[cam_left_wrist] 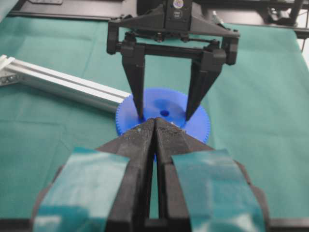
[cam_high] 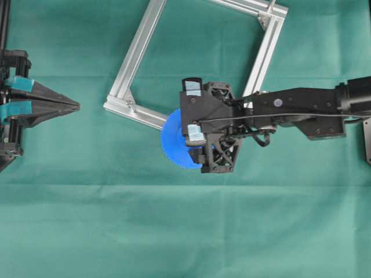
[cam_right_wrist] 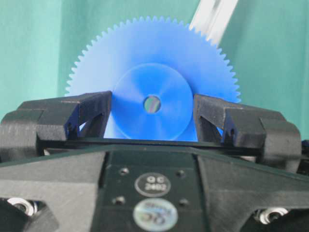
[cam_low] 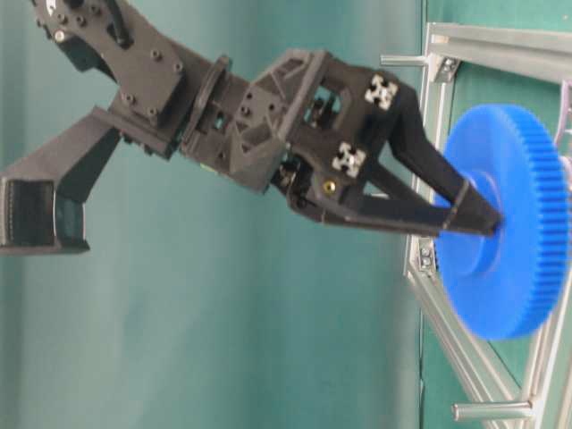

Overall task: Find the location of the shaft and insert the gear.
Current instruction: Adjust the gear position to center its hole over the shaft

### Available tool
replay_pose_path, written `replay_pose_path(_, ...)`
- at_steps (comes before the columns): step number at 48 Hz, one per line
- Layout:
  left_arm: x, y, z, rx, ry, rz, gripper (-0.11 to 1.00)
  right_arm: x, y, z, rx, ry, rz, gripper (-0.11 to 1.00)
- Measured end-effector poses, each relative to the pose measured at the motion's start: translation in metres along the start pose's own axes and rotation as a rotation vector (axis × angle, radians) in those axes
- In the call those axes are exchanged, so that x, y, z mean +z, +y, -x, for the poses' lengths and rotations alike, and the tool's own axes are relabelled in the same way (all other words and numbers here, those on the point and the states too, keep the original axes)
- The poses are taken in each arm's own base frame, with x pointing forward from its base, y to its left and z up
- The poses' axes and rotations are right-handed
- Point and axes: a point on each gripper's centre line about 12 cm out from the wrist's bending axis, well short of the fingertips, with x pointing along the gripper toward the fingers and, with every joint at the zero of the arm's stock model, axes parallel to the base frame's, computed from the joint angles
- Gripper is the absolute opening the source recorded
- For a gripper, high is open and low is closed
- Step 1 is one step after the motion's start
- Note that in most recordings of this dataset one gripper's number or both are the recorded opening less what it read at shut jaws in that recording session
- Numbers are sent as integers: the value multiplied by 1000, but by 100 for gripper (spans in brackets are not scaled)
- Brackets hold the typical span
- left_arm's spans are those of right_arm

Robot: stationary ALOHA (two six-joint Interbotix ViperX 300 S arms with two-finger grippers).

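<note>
Right gripper [cam_right_wrist: 152, 113] clamped on the hub of the gear [cam_right_wrist: 154, 63], held beside the aluminium frame [cam_high: 134, 55]; left gripper [cam_high: 75, 105] parked with its fingers together.

The right wrist view alone looks straight at the gear's face: both fingers press the sides of the raised hub, and the small centre hole shows between them. The overhead view hides the hub under the gripper and shows only a toothed blue crescent next to the frame's lower rail, above the green table [cam_high: 174, 231]. The table-level view shows the disc at an angle, its flat face toward the cloth and its hub axis running along the fingers. The left wrist view shows its own fingertips [cam_left_wrist: 145, 133] touching. The table-level view also shows short metal shafts standing out from the frame.
</note>
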Motion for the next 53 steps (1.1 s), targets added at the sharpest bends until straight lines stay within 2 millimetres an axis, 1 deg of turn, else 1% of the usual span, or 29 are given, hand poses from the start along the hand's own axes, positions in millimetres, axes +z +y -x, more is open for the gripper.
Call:
replay_pose_path(20, 0, 0, 0, 0, 0, 0, 1, 3, -11, -2, -16, 1, -18, 69)
replay_pose_path(29, -1, 0, 0, 0, 8, 0, 1, -2, -27, -2, -36, 13, -50, 69)
replay_pose_path(40, -1, 0, 0, 0, 8, 0, 1, -9, -47, 5, -59, 12, -96, 69)
replay_pose_path(53, -2, 0, 0, 0, 12, 0, 1, -12, -50, 7, -62, 8, -107, 69)
